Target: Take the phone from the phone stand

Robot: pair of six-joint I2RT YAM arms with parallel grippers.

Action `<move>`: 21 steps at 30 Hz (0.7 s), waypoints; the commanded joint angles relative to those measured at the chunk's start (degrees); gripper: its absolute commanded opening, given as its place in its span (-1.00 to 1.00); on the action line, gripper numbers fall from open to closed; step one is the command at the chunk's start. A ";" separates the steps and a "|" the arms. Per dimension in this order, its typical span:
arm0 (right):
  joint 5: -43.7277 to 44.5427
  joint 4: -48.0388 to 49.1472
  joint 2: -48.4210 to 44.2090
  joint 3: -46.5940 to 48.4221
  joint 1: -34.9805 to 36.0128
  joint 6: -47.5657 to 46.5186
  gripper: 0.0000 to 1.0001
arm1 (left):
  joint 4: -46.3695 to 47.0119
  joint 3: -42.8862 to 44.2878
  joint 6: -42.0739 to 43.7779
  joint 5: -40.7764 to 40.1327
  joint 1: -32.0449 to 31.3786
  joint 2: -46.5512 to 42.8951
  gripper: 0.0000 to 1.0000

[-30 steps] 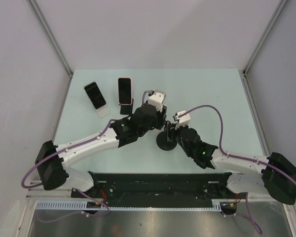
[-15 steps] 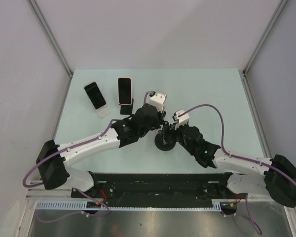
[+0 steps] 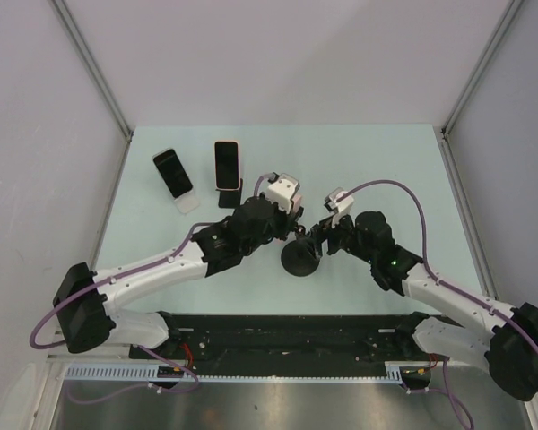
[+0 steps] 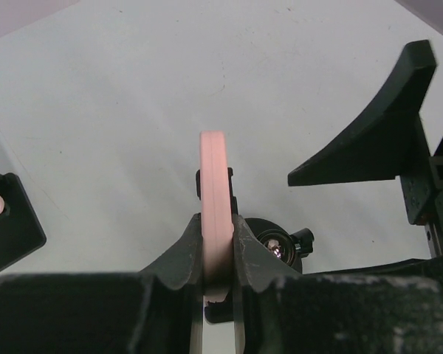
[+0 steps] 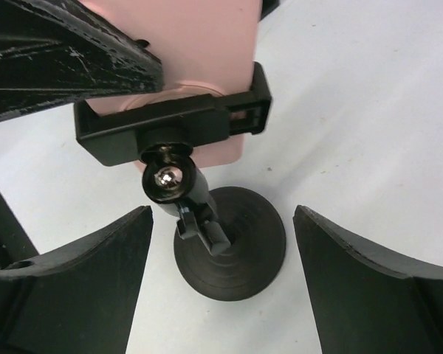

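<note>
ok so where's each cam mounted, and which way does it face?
Top external: fixed above and behind the bases, looking down on the table; left arm and right arm show.
Left wrist: on the left arm, looking along the left gripper, shut on the pink phone seen edge-on.
Right wrist: on the right arm, looking down through the open right gripper at the phone stand.
Shared: both wrist views show the pink phone and phone stand.

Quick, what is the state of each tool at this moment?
Left tool: closed on the slim pink phone.
Right tool: open, straddling the black round-based phone stand, holding nothing.
</note>
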 commanded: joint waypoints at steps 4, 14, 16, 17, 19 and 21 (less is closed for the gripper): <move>-6.64 1.30 4.91 5.23 0.52 -3.64 0.56 | 6.46 -1.93 0.14 4.61 -0.22 -3.79 -0.99; -4.18 6.57 11.41 6.29 3.34 -4.78 0.06 | 6.64 -2.19 -1.97 6.02 -0.22 -3.35 -0.99; -4.09 6.57 11.77 6.29 3.69 -4.87 -0.18 | 6.64 -2.37 -2.23 5.50 -0.22 -3.53 -0.99; -4.01 6.40 11.85 6.29 3.86 -4.87 -0.47 | 6.64 -2.46 -2.41 5.06 -0.22 -3.53 -0.98; -3.66 6.13 11.77 6.29 4.39 -5.13 -0.77 | 6.72 -2.55 -2.49 4.18 -0.22 -3.61 -0.75; -3.39 5.78 11.24 6.29 4.74 -5.48 -1.00 | 6.72 -2.46 -2.76 3.74 -0.22 -3.35 -0.52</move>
